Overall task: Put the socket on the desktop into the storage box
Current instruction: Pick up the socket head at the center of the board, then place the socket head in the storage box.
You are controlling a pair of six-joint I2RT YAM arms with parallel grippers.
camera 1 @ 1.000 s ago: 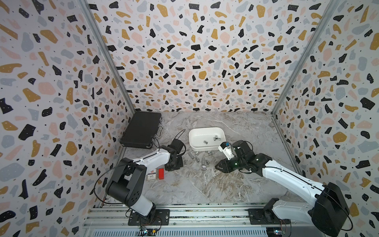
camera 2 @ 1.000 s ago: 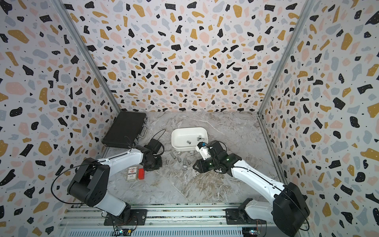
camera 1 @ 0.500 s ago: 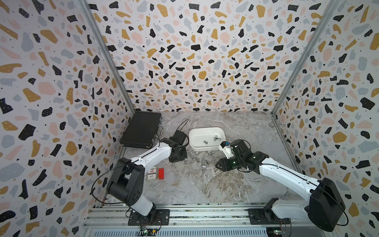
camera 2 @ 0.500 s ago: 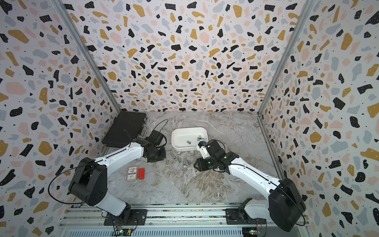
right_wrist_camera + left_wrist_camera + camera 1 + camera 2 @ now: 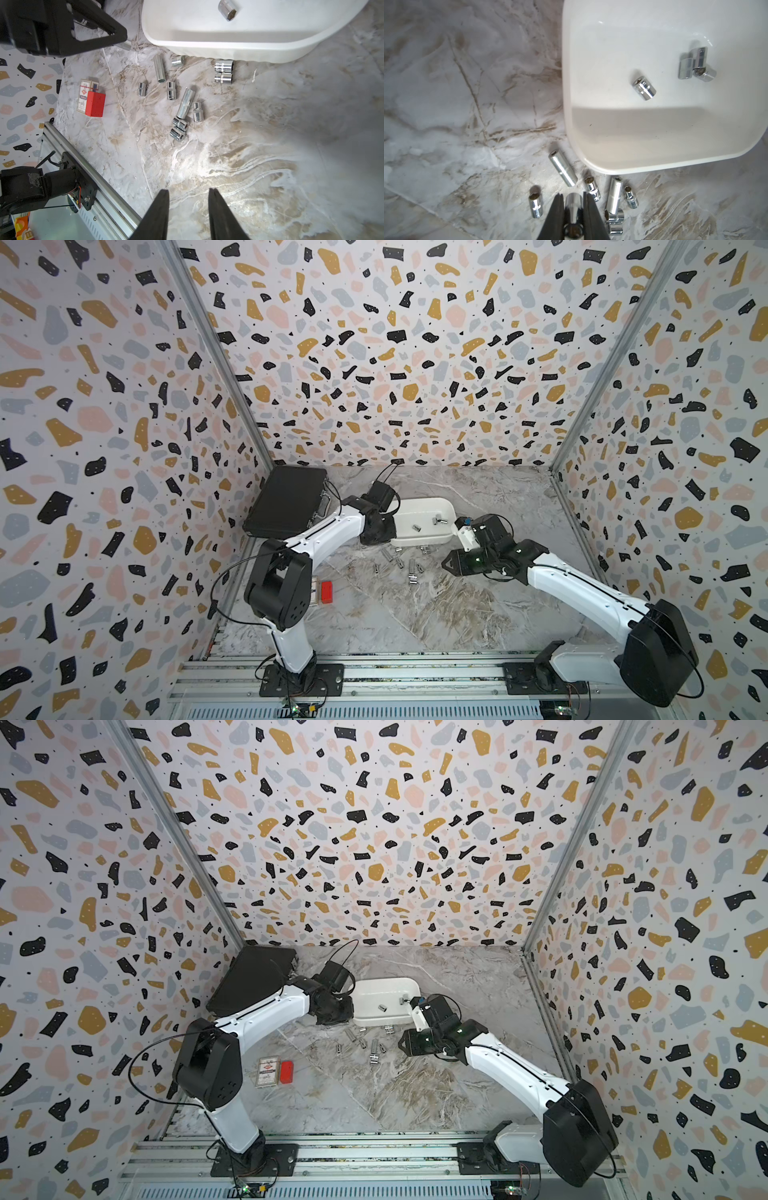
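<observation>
Left wrist, left end effector [image 5: 572, 195] grasping socket [image 5: 572, 208], moved nearer storage box [image 5: 643, 135]

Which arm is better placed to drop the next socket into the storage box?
Left. The left gripper is shut on a socket and sits close to the storage box. The right gripper is open and empty over the desktop, so it would first have to pick one up.
</observation>
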